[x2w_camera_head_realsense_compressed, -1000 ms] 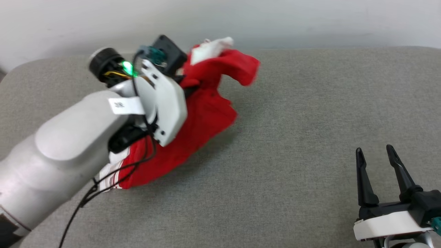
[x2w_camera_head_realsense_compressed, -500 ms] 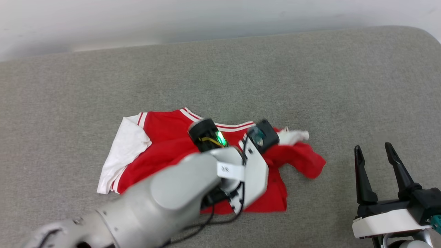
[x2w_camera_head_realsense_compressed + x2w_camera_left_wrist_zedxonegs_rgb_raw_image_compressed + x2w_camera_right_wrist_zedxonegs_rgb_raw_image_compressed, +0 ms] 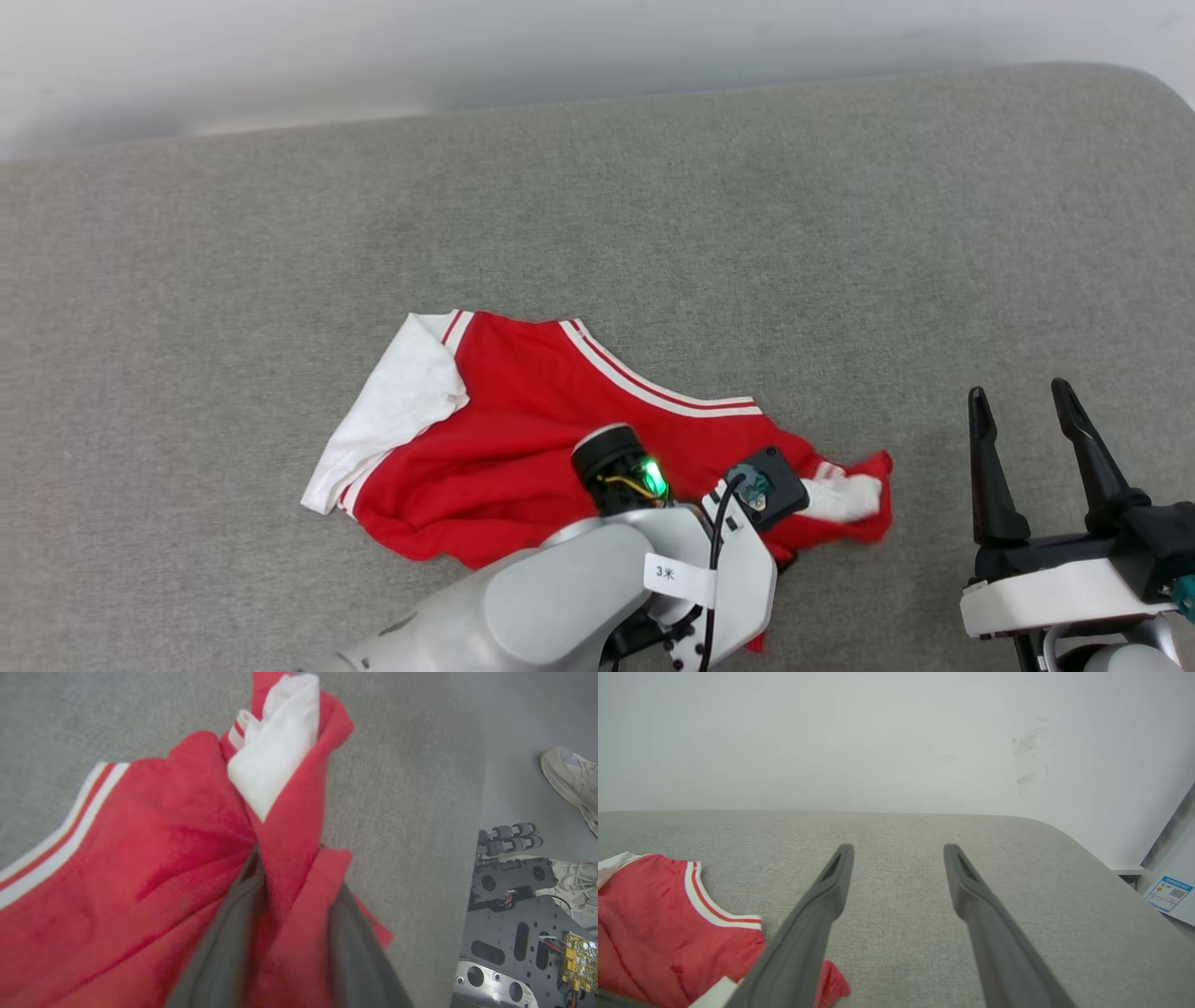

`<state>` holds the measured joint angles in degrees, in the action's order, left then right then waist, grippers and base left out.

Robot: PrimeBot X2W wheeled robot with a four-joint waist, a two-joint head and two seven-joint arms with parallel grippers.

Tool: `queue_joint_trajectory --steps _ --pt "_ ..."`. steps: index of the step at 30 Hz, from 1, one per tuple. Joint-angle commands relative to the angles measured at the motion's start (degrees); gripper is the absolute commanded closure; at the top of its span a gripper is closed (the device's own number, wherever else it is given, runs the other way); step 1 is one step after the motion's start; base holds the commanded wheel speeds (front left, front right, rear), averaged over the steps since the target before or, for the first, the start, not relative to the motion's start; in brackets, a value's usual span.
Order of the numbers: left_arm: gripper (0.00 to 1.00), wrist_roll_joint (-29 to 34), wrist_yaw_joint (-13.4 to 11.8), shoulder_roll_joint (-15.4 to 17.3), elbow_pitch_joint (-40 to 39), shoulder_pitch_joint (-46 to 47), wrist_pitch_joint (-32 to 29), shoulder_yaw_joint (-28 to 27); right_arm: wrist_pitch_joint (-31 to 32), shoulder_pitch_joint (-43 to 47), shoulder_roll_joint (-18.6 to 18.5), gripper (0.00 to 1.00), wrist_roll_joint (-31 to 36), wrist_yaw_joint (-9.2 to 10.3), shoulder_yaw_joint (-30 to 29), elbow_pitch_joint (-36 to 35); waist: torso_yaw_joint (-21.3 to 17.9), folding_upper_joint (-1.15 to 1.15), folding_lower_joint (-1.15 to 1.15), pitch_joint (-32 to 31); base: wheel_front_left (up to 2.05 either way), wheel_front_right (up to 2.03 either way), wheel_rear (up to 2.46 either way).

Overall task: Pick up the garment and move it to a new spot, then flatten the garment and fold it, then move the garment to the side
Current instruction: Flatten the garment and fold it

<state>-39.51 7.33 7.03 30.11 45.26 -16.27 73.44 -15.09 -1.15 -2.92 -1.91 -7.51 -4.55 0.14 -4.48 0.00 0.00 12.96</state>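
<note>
Left pincer [image 3: 290, 868] buried in the garment [image 3: 523, 439], right pincer [image 3: 1018, 392] spread wide, holding nothing.
I see red cloth bunched between my left pincer's fingers [image 3: 224, 938], but I cannot tell whether they pinch it. The garment lies crumpled on the grey cushion [image 3: 747, 233], spreading left of and beyond that pincer, well left of my right one.

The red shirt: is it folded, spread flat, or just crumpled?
Crumpled. The shirt lies rumpled on the grey cushion, one sleeve spread, the other bunched, red cloth between the fingers of the left gripper.
</note>
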Motion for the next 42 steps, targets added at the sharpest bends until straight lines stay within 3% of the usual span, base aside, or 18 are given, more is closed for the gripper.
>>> queue_joint_trajectory --steps 1,9,12,15,19,23,31,42 --pt "0.0 0.6 0.1 -0.4 1.0 1.4 2.8 -0.1 -0.1 0.5 0.1 0.0 0.2 0.04 -0.2 0.2 0.8 0.0 0.0 -1.2 0.0 0.0 0.0" --pt "0.0 -0.1 -0.7 0.0 2.8 4.7 16.6 -3.3 -0.1 2.7 0.1 0.0 0.3 0.04 -1.0 0.1 3.7 0.0 0.0 -4.9 0.0 0.0 0.0" --pt "0.0 -0.7 -2.0 2.1 1.6 6.1 19.0 -5.9 -0.1 3.8 0.1 0.0 0.2 0.04 -1.1 -0.1 4.9 0.0 0.0 -5.9 0.0 0.0 0.0" --pt "0.0 -1.0 -2.7 6.5 0.3 8.5 18.7 -8.3 -0.1 4.1 0.1 0.0 0.3 0.04 -1.1 -0.4 5.9 0.0 0.0 -6.2 0.0 0.0 0.0" --pt "0.0 -1.7 -2.4 12.7 -1.3 12.4 14.7 -10.1 -0.1 4.1 0.1 0.0 0.5 0.04 -1.0 -0.6 6.5 0.0 0.0 -6.0 0.0 0.0 0.0" --pt "0.0 -4.5 -1.1 18.7 -3.1 15.6 6.0 -9.8 -0.1 3.7 0.1 0.0 0.5 0.04 -0.8 -0.6 6.5 0.0 0.0 -5.4 0.0 0.0 0.0" --pt "0.0 -12.7 0.0 25.3 -5.6 17.2 -12.7 -5.9 -0.1 1.9 0.1 0.0 0.8 0.04 0.0 -0.9 4.9 0.0 0.0 -2.5 0.0 0.0 0.0" --pt "0.0 -16.1 0.1 24.4 -0.5 12.2 -17.2 -1.7 -0.1 -0.8 0.1 0.0 0.5 0.04 0.4 -1.1 1.2 0.0 0.0 2.9 0.0 0.0 0.0"
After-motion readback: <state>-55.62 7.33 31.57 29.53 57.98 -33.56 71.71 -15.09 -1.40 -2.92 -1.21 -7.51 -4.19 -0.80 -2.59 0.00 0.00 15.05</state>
